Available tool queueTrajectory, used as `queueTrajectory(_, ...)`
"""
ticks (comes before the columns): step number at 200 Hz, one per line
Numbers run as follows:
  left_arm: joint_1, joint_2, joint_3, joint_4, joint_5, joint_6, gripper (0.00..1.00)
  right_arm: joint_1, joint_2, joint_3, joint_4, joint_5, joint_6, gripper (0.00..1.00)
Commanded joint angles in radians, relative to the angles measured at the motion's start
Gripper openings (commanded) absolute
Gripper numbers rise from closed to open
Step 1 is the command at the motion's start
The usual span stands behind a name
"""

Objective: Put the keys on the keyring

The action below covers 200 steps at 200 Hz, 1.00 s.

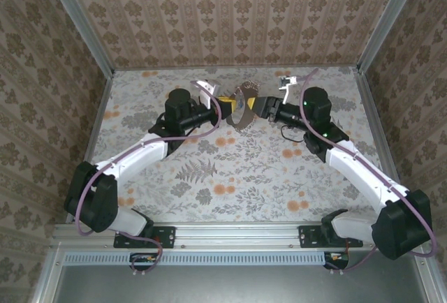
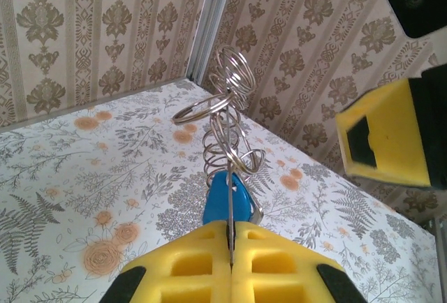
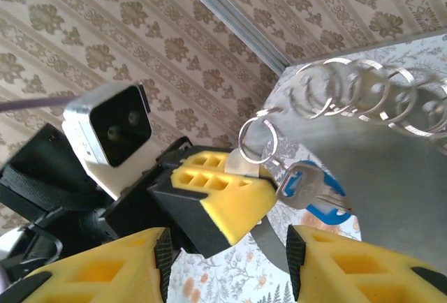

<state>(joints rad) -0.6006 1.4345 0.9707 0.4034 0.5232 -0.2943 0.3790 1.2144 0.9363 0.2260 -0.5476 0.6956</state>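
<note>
The keyring (image 1: 244, 111) hangs in mid-air over the back of the table, between the two grippers. My left gripper (image 1: 229, 102) is shut on it. In the left wrist view its yellow fingers (image 2: 230, 230) pinch a thin metal edge, and the chain of silvery rings (image 2: 227, 118) rises from there. The keys (image 2: 222, 202), with a blue head, hang just past the fingertips. In the right wrist view the keys (image 3: 307, 186) dangle from a small ring under the ring chain (image 3: 349, 90). My right gripper (image 3: 227, 247) is open just in front of them, touching nothing.
The floral tabletop (image 1: 230, 170) lies below. Patterned walls with metal corner posts (image 1: 374, 31) close it in on three sides. The right gripper's yellow finger (image 2: 384, 135) hangs close to the rings.
</note>
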Motion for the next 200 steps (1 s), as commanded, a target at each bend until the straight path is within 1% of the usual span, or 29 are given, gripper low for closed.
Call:
queueTrajectory(1, 0.002, -0.018, 0.091, -0.072, 0.010, -0.012, 0.00, 0.017, -0.032, 0.076, -0.166, 0.109, -0.178, 0.50)
queueTrajectory(35, 0.023, 0.009, 0.217, -0.284, 0.075, -0.006, 0.00, 0.015, -0.018, 0.163, -0.344, 0.206, -0.429, 0.51)
queueTrajectory(48, 0.037, 0.018, 0.262, -0.361, 0.104, 0.003, 0.00, 0.009, -0.012, 0.187, -0.374, 0.215, -0.502, 0.51)
queueTrajectory(77, 0.057, 0.035, 0.354, -0.528, 0.113, 0.057, 0.00, 0.005, -0.015, 0.204, -0.370, 0.142, -0.649, 0.49)
queueTrajectory(80, 0.058, 0.038, 0.360, -0.540, 0.139, 0.061, 0.00, 0.005, -0.015, 0.206, -0.368, 0.134, -0.660, 0.49)
queueTrajectory(88, 0.062, 0.043, 0.376, -0.569, 0.153, 0.071, 0.00, 0.005, -0.015, 0.209, -0.368, 0.116, -0.690, 0.49)
queueTrajectory(110, 0.067, 0.056, 0.412, -0.629, 0.175, 0.088, 0.00, 0.007, -0.006, 0.235, -0.372, 0.068, -0.734, 0.50)
queueTrajectory(127, 0.067, 0.064, 0.430, -0.664, 0.197, 0.099, 0.00, 0.016, 0.006, 0.254, -0.368, 0.058, -0.753, 0.50)
queueTrajectory(170, 0.068, 0.075, 0.459, -0.699, 0.220, 0.106, 0.00, 0.049, 0.035, 0.273, -0.353, 0.047, -0.790, 0.50)
queueTrajectory(200, 0.067, 0.083, 0.475, -0.706, 0.246, 0.109, 0.00, 0.072, 0.066, 0.298, -0.391, 0.068, -0.830, 0.49)
